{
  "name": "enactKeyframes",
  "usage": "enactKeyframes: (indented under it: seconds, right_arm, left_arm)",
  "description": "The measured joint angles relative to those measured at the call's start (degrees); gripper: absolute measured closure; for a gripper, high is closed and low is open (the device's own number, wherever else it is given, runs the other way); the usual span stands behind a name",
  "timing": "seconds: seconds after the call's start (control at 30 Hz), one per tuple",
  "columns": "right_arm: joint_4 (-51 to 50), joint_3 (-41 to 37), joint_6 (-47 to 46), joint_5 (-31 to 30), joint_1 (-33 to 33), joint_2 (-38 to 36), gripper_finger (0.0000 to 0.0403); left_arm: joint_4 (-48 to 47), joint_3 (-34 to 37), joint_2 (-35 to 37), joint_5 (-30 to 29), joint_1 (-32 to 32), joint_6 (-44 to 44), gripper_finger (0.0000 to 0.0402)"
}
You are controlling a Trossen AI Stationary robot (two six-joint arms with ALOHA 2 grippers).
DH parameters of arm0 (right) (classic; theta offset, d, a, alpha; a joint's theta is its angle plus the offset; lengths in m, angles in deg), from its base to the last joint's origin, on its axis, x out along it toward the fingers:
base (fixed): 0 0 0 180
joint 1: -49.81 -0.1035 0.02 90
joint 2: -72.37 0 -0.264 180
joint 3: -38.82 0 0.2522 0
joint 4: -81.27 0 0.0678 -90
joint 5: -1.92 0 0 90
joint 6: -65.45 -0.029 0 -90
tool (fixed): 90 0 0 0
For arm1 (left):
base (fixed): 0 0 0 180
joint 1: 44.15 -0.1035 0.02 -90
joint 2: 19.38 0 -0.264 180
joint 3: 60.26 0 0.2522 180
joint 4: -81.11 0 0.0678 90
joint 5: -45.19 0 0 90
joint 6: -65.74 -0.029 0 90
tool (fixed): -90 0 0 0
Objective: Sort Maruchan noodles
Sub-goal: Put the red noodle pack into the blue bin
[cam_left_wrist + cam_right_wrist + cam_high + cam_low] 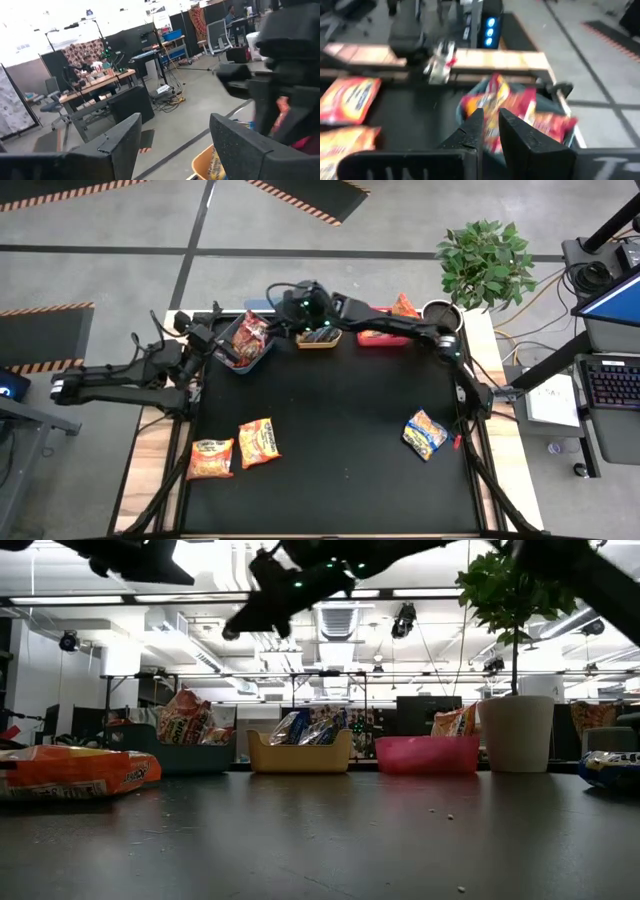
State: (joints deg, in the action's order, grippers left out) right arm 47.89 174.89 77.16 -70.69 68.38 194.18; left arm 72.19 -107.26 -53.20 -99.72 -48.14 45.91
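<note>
A black mat [340, 440] covers my table, with an open workshop of desks and racks behind it. I judge the sorting partly done: three bins stand in a row along the mat's far edge, and each already holds packets. Taking the yellow bin [318, 338] in the middle as my landmark, the blue bin [243, 345] to its left holds red-trimmed Maruchan noodles [250, 335], the yellow bin itself holds blue-trimmed ones, and the red bin [382, 337] to its right shows an orange packet [405, 306] at its far end.

Left to sort, as I see it: two packets [238, 450] lying side by side well in front and left of the yellow bin, and a blue-trimmed packet [426, 434] well in front and right.

My right gripper [490, 125] hangs at the right side of the blue bin, fingers nearly together, nothing between them. My left gripper [172, 145] hovers by the blue bin, spread wide and empty.
</note>
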Motion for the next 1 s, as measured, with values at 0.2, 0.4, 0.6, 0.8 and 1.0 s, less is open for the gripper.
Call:
enactKeyframes:
  seconds: [0.2,0.4,0.6,0.8,1.0]
  right_arm:
    - [5.2,-20.3,-0.2,1.1,-2.6,-14.7,0.0368]
    - [14.5,-42.1,0.3,0.6,-6.2,-26.1,0.0369]
    - [20.9,-55.4,1.7,0.8,-7.8,-34.9,0.0369]
    - [29.0,-66.0,2.1,0.6,-8.0,-41.8,0.0369]
    - [34.4,-72.4,4.8,0.5,-7.5,-48.0,0.0369]
  left_arm:
    - [-6.0,-4.2,-7.4,4.3,-0.1,6.2,0.0196]
    - [-17.0,-9.8,-16.7,13.4,-1.2,16.0,0.0197]
    - [-27.9,-15.0,-26.5,17.1,-4.3,23.5,0.0199]
    - [-41.1,-19.6,-35.6,18.5,-10.9,31.1,0.0233]
    - [-42.6,-19.3,-42.6,17.9,-20.0,34.5,0.0284]
